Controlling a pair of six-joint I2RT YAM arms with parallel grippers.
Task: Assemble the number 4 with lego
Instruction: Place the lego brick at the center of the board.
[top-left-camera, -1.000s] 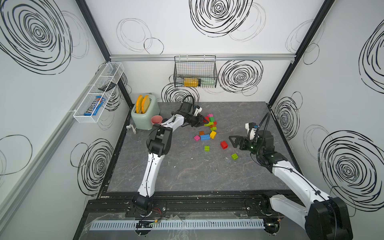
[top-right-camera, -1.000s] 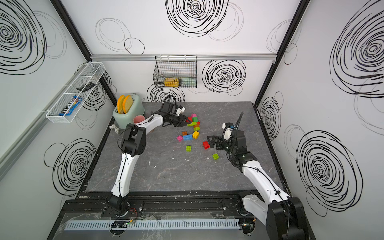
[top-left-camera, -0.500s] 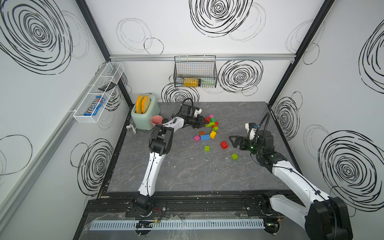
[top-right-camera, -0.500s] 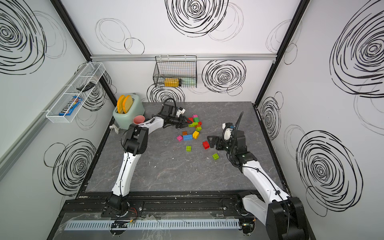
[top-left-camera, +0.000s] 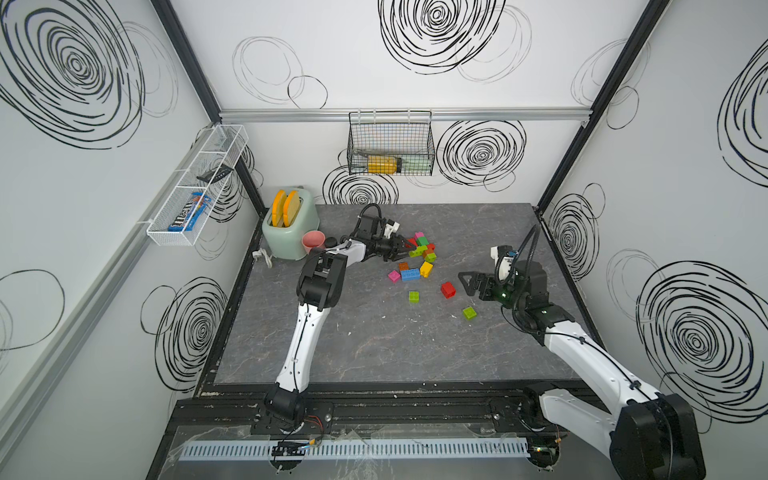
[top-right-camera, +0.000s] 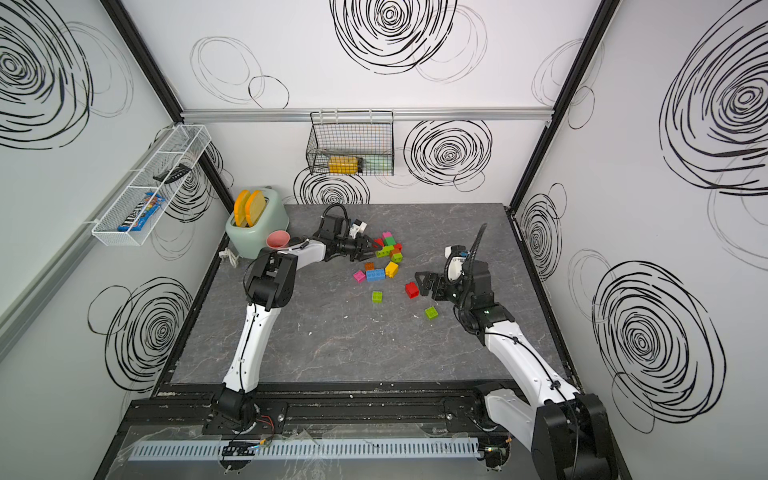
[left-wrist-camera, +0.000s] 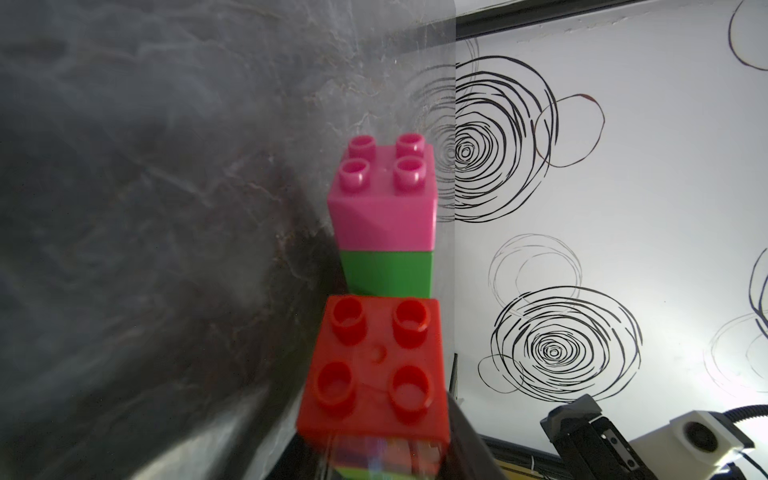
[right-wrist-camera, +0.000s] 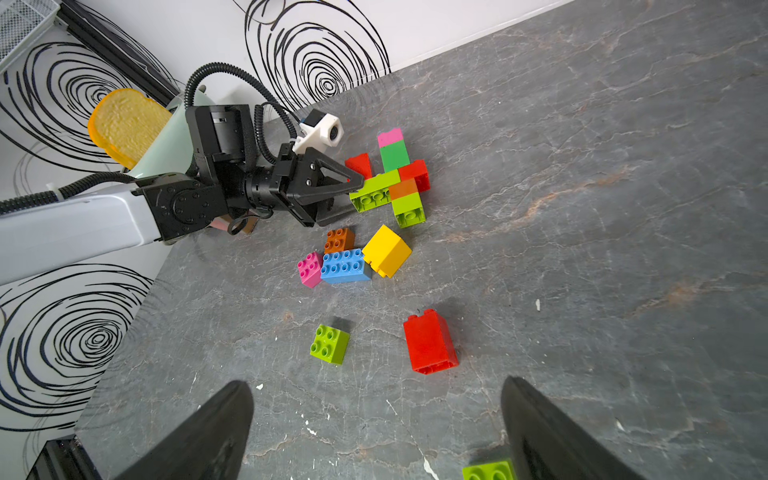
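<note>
**Lego cluster at the left jaws, right jaws released**

The joined lego cluster (right-wrist-camera: 395, 174) (pink, green, red, orange and lime bricks) lies on the counter (top-left-camera: 374, 353), toward its far edge. The left arm (top-left-camera: 302, 345) reaches to it, with the left jaws at the end of the long lime brick (right-wrist-camera: 372, 193); whether they clasp it cannot be told. The right jaws stand wide apart, holding nothing, beside a loose red brick (right-wrist-camera: 430, 341). Near the cluster, 4 loose bricks (right-wrist-camera: 345, 266) sit together: pink, orange, blue, yellow.
</note>
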